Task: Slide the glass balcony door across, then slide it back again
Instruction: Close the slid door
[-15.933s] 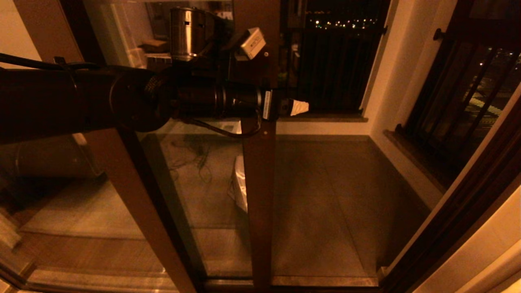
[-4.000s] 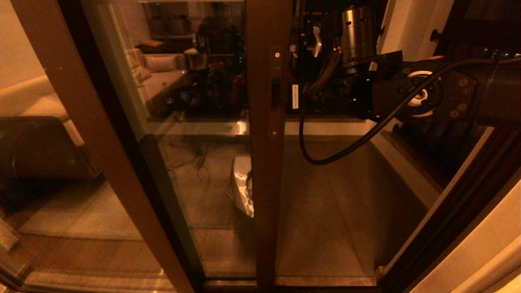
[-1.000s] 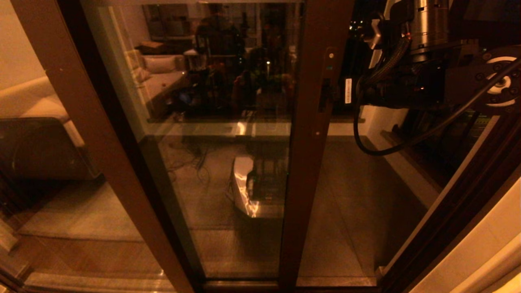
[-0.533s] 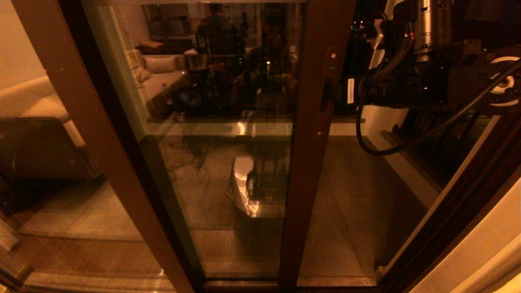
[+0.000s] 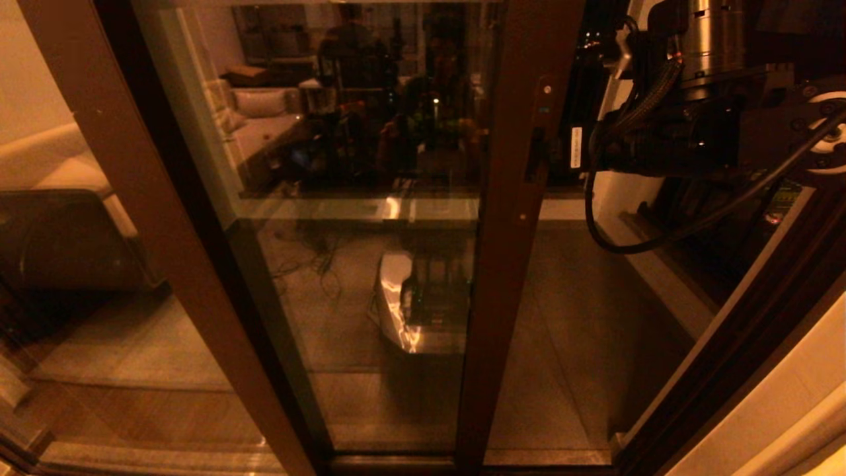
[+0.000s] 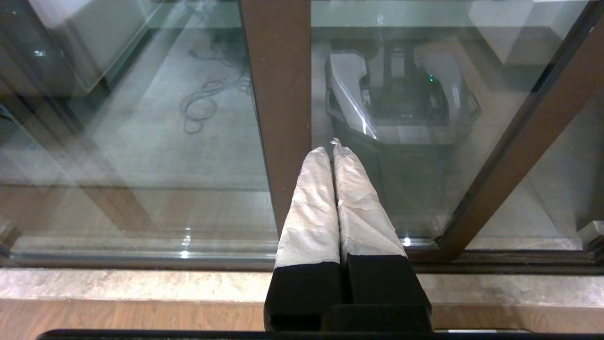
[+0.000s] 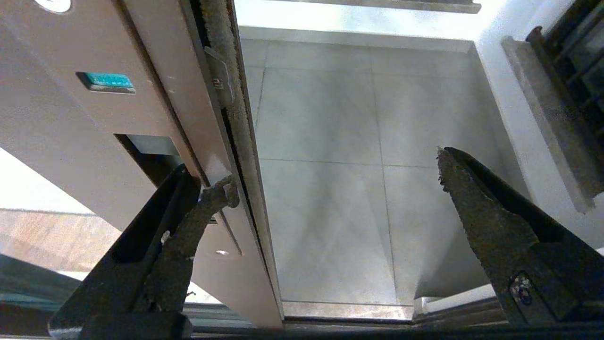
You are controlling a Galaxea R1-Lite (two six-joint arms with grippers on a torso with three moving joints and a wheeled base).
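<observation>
The glass balcony door [image 5: 370, 198] is a tall reflective pane whose dark brown stile [image 5: 509, 264] stands right of centre. My right gripper [image 5: 552, 157] reaches in from the right at the stile's handle slot [image 5: 537, 155]. In the right wrist view the right gripper [image 7: 334, 172] is open: one finger [image 7: 188, 226] is hooked into the handle slot [image 7: 151, 156], the other finger [image 7: 481, 222] hangs free over the balcony floor. My left gripper [image 6: 332, 150] is shut with nothing in it, low before the glass, and is outside the head view.
The fixed panel's lighter stile [image 5: 165, 218] slants at the left. A dark door jamb [image 5: 727, 344] runs down the right, with tiled balcony floor [image 5: 568, 317] showing in the gap beside the door's stile. The sill track [image 5: 529, 456] lies below. A black-barred window [image 5: 733, 238] is behind my right arm.
The door's stile has slid a little farther right, narrowing the gap to the jamb. My right arm has moved right with it, one finger still in the slot.
</observation>
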